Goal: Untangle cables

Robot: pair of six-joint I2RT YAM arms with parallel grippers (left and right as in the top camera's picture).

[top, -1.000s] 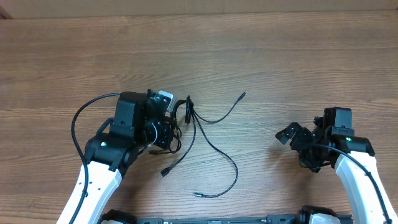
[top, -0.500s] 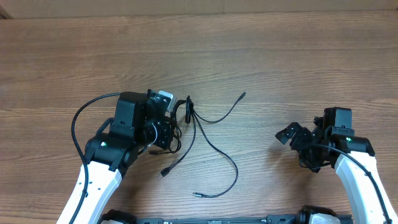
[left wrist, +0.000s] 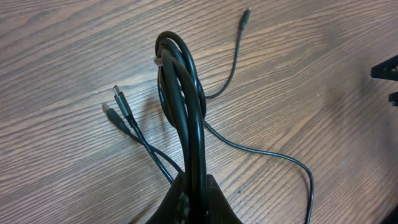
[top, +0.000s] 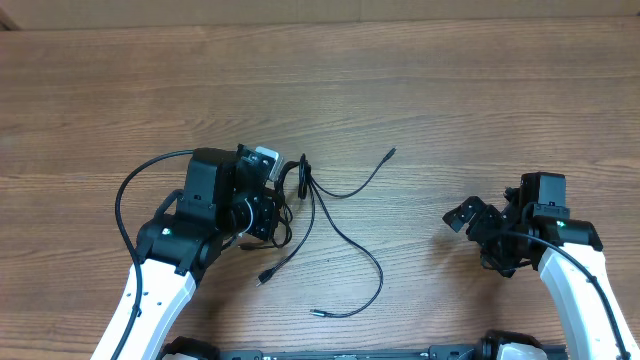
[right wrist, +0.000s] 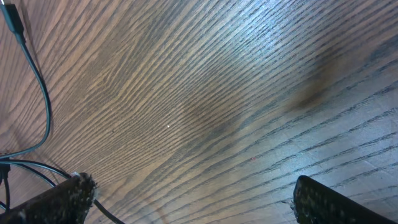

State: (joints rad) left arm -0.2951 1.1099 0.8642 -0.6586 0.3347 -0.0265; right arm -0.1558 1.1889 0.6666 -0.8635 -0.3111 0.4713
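While the left tool is clamping tight on the looped bundle of the cables, the loop is sticking out past its fingertips toward 3 o'clock in the overhead view, near the middle of the wooden worktop. In the left wrist view the tool is sitting at 6 o'clock and the black loop is running up toward 12 o'clock. Loose strands are lying flat on the worktop. One is trailing to a first plug end at 2 o'clock of the bundle, one is curving down to a second plug end at 6 o'clock, and one is stopping at a third plug end at 7 o'clock. The right tool is hanging at 4 o'clock of the bundle, well apart from it, jaws spread wide and gripping nothing. In its wrist view both fingers are showing over bare wood, with thin strands passing at 9 o'clock.
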